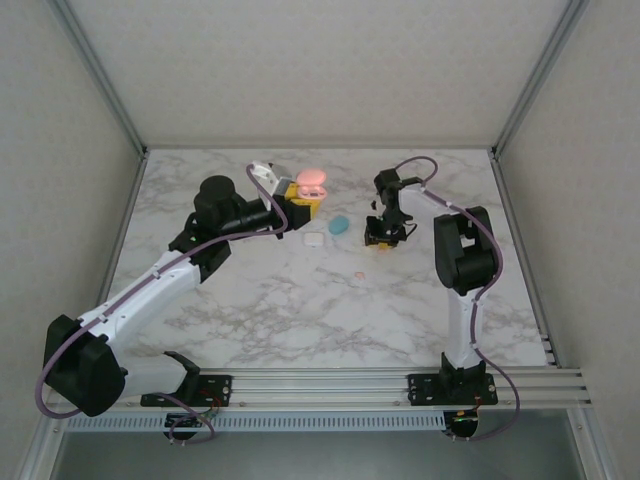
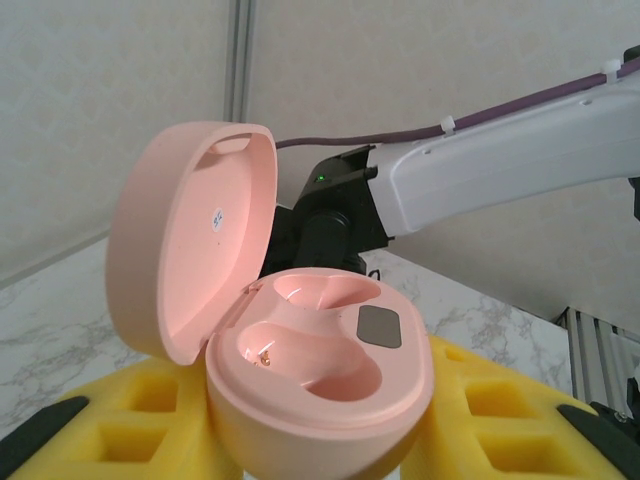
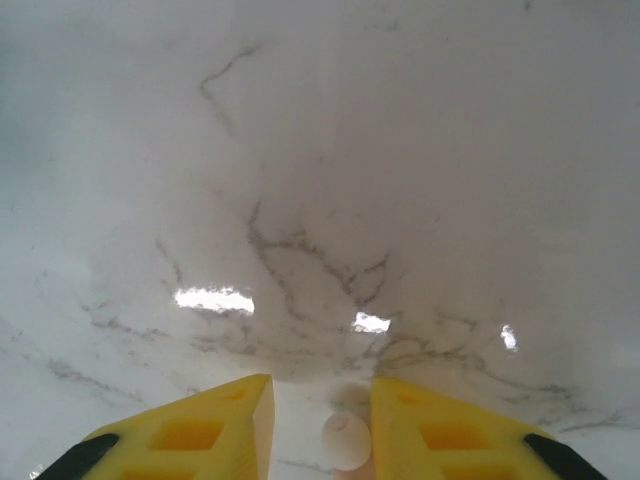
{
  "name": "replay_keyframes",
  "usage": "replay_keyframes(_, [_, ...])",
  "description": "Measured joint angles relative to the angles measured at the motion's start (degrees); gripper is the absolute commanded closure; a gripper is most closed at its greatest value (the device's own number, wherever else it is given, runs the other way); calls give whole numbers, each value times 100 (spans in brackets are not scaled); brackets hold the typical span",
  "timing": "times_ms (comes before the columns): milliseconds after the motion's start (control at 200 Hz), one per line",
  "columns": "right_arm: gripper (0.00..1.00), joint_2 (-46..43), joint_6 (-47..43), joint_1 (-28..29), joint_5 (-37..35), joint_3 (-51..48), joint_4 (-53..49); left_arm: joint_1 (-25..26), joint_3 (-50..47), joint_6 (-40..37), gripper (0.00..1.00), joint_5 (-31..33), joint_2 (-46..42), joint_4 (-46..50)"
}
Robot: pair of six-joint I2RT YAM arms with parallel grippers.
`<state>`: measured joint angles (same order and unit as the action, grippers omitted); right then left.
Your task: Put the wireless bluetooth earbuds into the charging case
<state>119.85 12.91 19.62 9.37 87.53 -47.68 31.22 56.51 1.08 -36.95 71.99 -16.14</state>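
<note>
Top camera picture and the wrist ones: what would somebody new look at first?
Probably the pink charging case, gaping open with both pockets empty, clamped in the left end effector at the far middle of the marble table. Next, the right end effector, pointing down at the table with a tiny whitish earbud between its yellow fingers.

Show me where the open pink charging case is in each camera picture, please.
Top external: pink charging case, back centre of the marble table, in the left gripper.
Left wrist: centre, close up, lid raised at left, yellow fingers beside it.
Right wrist: marble table, a pale earbud inside the open right gripper.
Shared landmark: the marble table.
</note>
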Motion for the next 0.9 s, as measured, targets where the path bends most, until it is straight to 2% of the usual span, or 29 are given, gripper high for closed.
replay_keyframes(345, [67,-763,-1279,673,98,-680,-431,0,59,0,85,-2,9,46])
replay_keyframes(446, [65,-1064,-1340,750,-7,-730,-509,0,101,-2,85,-2,17,90])
replay_keyframes(571, [64,-1410,-634,540,-142,-780,-415,0,114,-4,85,-2,17,118])
replay_keyframes(706, [62,-1862,372,271,-210,-1335,-68,0,114,-68,85,-2,17,197])
replay_keyframes(901, [61,-1958,1351,278,-205,-1659,37,0,114,-153,86,-2,17,328])
